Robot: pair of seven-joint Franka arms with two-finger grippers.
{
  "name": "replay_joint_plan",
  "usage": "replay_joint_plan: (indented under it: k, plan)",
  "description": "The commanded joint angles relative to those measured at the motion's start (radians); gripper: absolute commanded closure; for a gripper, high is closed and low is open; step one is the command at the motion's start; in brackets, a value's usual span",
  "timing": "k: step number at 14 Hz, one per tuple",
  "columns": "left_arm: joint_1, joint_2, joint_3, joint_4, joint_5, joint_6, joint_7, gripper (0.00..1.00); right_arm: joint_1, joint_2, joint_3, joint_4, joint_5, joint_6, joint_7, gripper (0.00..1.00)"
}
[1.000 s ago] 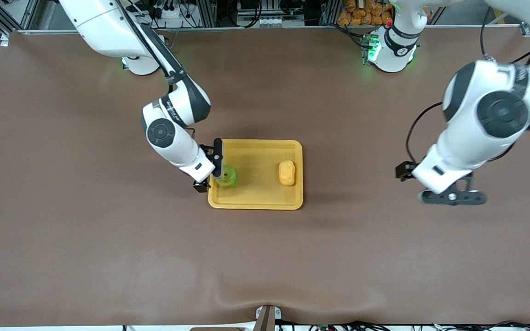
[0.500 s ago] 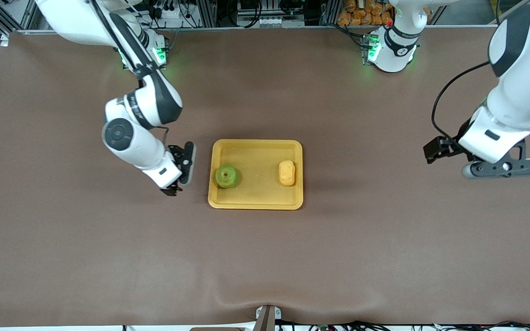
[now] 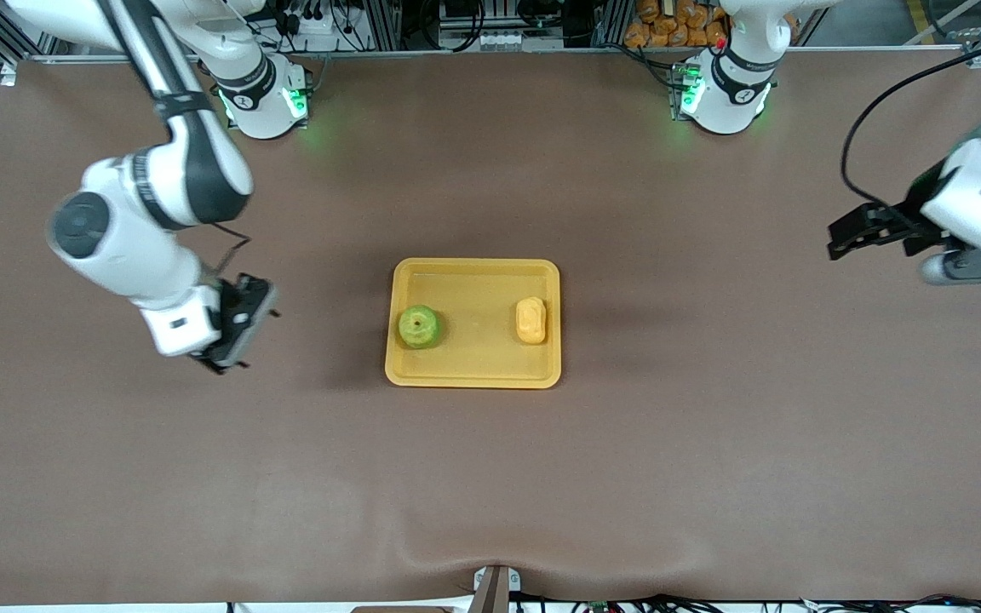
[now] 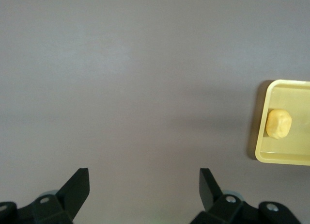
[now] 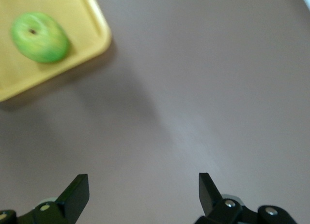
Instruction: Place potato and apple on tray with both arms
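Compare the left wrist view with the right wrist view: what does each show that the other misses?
Only the left wrist view shows the potato. Only the right wrist view shows the apple. Both show a corner of the tray on the brown table cover, and each shows its own open, empty gripper: the left gripper and the right gripper.

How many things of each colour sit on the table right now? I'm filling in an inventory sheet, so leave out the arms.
Green: 1, the apple, in the tray toward the right arm's end
Yellow-orange: 2, the potato and the tray that holds both pieces
Total: 3
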Motion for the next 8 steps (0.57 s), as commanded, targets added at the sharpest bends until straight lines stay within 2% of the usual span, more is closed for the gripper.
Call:
replay_joint_plan:
  k: [1,2,3,5,6,8]
  plan:
    - [-0.088,-0.077,0.103,-0.051,-0.026,-0.027,0.016,0.0,-0.092,-0.092,0.014,-0.012,0.015,-0.064,0.016,0.0]
    - [-0.124,-0.088,0.14,-0.051,-0.027,-0.055,0.016,0.0,-0.095,-0.132,0.002,-0.013,0.015,-0.092,0.031,0.0]
    - [-0.156,-0.095,0.18,-0.051,-0.027,-0.077,0.016,0.0,-0.085,-0.149,-0.043,-0.007,0.015,-0.141,0.063,0.0]
    - [-0.191,-0.108,0.22,-0.055,-0.027,-0.098,0.014,0.0,-0.002,-0.192,-0.174,0.005,0.015,-0.175,0.079,0.0]
    - [-0.193,-0.108,0.22,-0.056,-0.027,-0.098,0.013,0.0,0.024,-0.202,-0.219,0.008,0.015,-0.193,0.09,0.0]
    - [-0.211,-0.14,0.221,-0.088,-0.027,-0.1,-0.001,0.0,0.012,-0.213,-0.235,0.028,0.015,-0.244,0.157,0.0]
